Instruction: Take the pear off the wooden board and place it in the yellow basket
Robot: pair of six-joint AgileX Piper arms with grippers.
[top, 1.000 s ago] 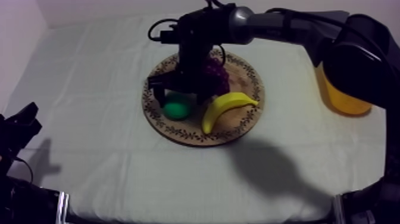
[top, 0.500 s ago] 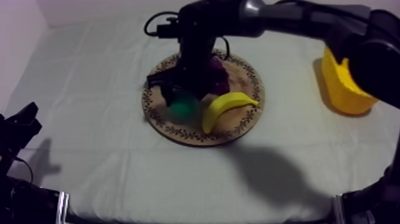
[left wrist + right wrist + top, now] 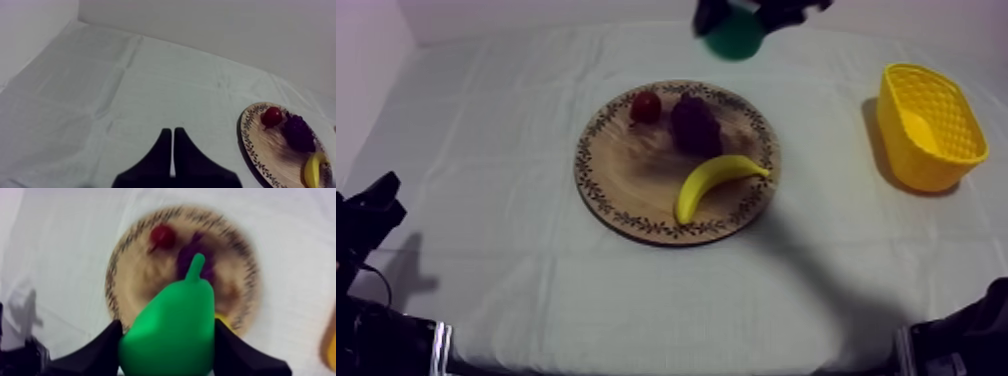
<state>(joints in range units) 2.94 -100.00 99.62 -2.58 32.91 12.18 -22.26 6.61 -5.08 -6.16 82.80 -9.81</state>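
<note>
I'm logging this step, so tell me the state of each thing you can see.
pear: held in the air, off the wooden board
right gripper: shut on the pear
left gripper: shut on nothing
yellow basket: empty
wooden board: bears banana, grapes, small red fruit

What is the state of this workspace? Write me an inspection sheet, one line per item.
Surface: grey-white cloth, lightly creased, covers the table.
Job's things: pear held in the air, off the wooden board; yellow basket at the table's right side, no fruit seen in it.
Clutter: banana, grapes and small red fruit lie on the board.
Grippers: right gripper shut on the pear; left gripper shut on nothing, low at the table's left side.
Cables: a black one seen by the left arm.
Surroundings: plain pale wall behind the table.
</note>
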